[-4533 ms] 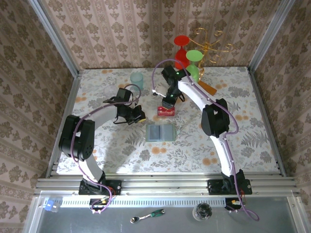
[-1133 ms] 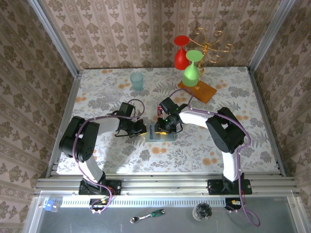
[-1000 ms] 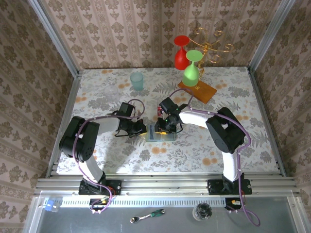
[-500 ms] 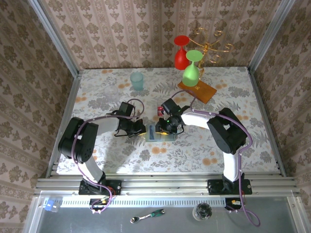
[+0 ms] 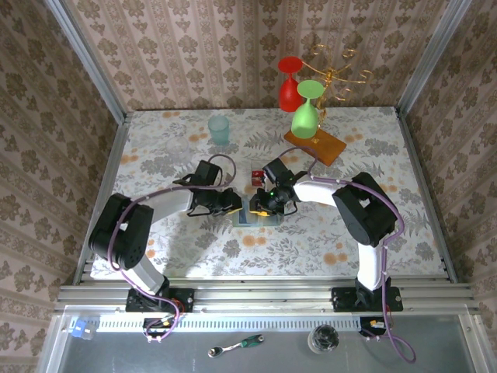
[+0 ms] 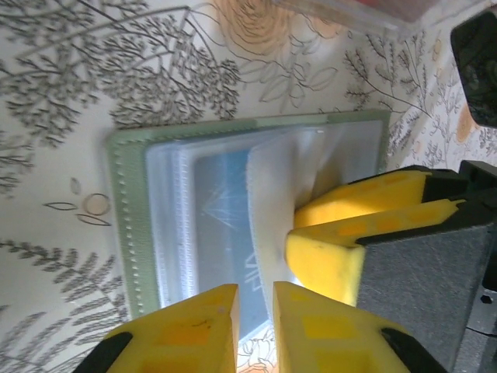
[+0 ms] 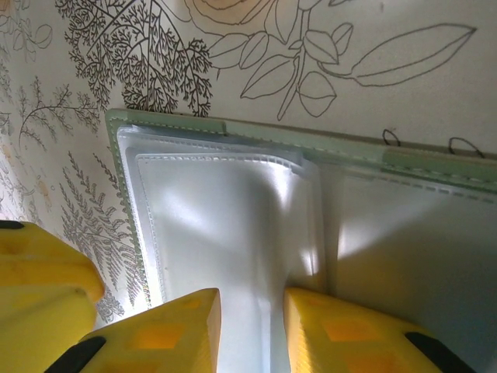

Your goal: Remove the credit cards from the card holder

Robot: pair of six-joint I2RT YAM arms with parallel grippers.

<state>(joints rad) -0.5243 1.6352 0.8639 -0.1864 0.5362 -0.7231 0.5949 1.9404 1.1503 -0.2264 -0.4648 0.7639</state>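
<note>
The card holder (image 5: 261, 222) lies open on the floral table, its grey-green rim (image 6: 124, 210) framing clear sleeves. A blue credit card (image 6: 221, 210) sits inside a sleeve. The red credit card (image 5: 257, 176) lies on the table just behind the holder, and its edge (image 6: 365, 6) is in the left wrist view. My right gripper (image 7: 252, 315) is part open at a pale sleeve leaf (image 7: 225, 210) of the holder. My left gripper (image 6: 255, 303) hovers at the holder's near-left edge over the blue card, jaws a narrow slit apart. The two grippers (image 5: 235, 207) (image 5: 259, 207) are almost touching.
A teal cup (image 5: 219, 130) stands at the back left. An orange-brown wooden slab (image 5: 324, 148) at the back right carries a green glass (image 5: 305, 116), with a red glass (image 5: 290, 84) and a gold rack (image 5: 335, 66) behind. Metal rails bound the table.
My left gripper has slid right onto the holder's left edge and its jaws have parted slightly. The right gripper is part open at the sleeve leaf.
</note>
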